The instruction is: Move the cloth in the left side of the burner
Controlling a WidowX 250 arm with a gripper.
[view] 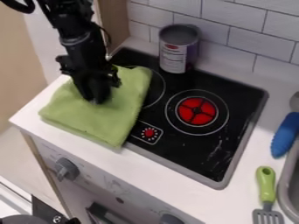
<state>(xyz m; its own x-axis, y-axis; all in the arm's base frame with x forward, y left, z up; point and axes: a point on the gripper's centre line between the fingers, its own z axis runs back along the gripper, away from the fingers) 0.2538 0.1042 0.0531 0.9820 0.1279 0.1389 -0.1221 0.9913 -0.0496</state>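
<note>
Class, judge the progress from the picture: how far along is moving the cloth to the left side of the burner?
Looks done: the green cloth lies left of the glowing burner, partly over the cooktop. In hand: the gripper is down at the cloth; whether it grips is unclear. Left: probably any final nudge, release if held, then withdrawal.

Black jointed arm (78, 41), thin curved cable (108, 36)
</note>
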